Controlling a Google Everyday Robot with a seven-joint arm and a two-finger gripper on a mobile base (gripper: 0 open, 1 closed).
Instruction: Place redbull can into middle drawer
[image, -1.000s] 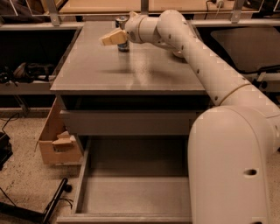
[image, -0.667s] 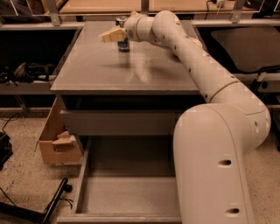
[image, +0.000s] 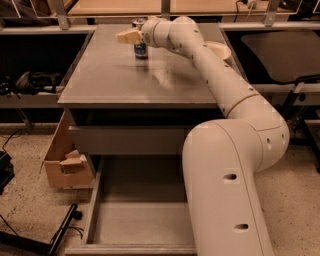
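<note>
Near the far edge of the table (image: 125, 82), a little left of its middle, the redbull can (image: 141, 50) stands upright on the grey top; it has not left this place in the last second. The gripper (image: 125, 36) has also stayed almost where it was, close to the can; what changed is the big lower part of the arm (image: 225, 200), which has swung to the left and now covers the right side of the middle drawer (image: 135, 220). This probably means the task is at its first step, the taking of the can; no carrying has begun, and the drawer waits open below the near edge of the table, with its floor bare where it shows.

The gripper is at the height of the can's upper half and points toward the left edge of the table; the wrist crosses in front of the can, so the can's blue lower part shows just under it. The gripper is not yet clenched on the can. A cream bowl (image: 221, 50) rests near the far right corner.
</note>
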